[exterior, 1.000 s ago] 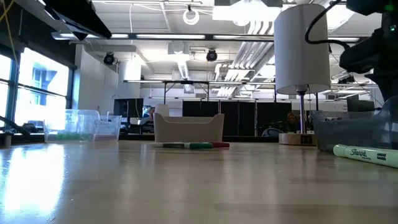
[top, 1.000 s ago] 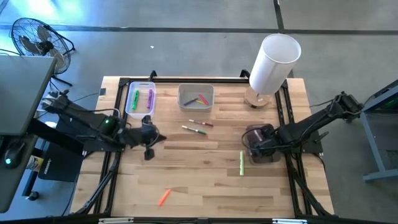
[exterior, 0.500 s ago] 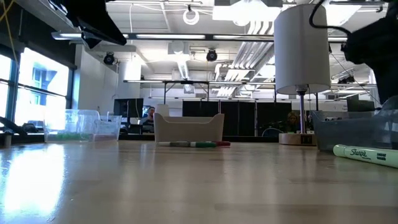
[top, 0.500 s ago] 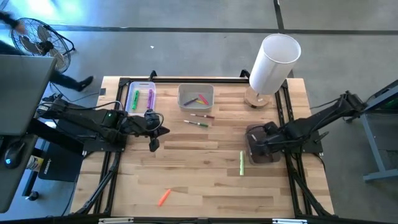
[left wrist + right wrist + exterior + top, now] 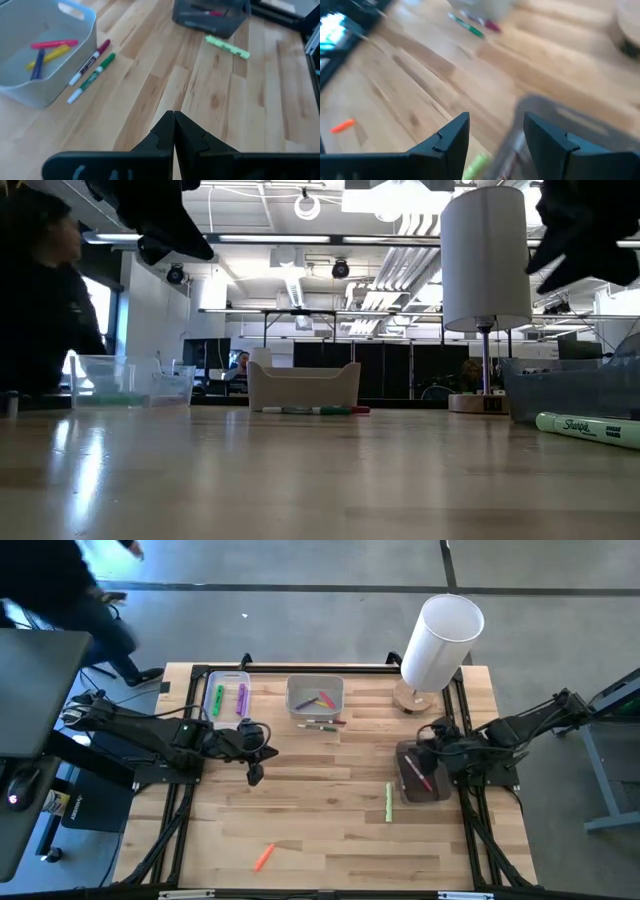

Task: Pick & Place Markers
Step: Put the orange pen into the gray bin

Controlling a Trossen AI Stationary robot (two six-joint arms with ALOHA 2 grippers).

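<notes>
The left gripper [image 5: 254, 772] hangs over the left-centre of the wooden table [image 5: 330, 840], its fingers [image 5: 172, 131] pressed together and holding nothing. The right gripper [image 5: 437, 732] sits above the dark grey bin [image 5: 420, 772] on the table's right side, its fingers [image 5: 546, 137] spread apart and empty; a pink-red marker [image 5: 419, 772] lies inside that bin. Just beside the bin, on the bare wood, lies a light green marker [image 5: 389, 802], also visible in the left wrist view [image 5: 228, 47] and in the low view, where its white body reads "Sharpie" [image 5: 590, 429]. The white bin [image 5: 315, 695] at the back centre holds a few markers in pink, yellow and purple [image 5: 47, 51]. Two more markers, one with a green cap [image 5: 93, 77] and one with a dark red cap [image 5: 90, 62], lie side by side on the table right against that bin's front. The clear bin [image 5: 225, 698] at the back left holds a green marker [image 5: 218, 698] and a purple marker [image 5: 242, 697]. An orange marker [image 5: 263, 858] lies alone near the front edge, well apart from the rest. A tall white cylinder [image 5: 440, 640] stands at the back right on a round wooden base. A person in dark clothes [image 5: 60, 600] moves past the table's far left corner.
</notes>
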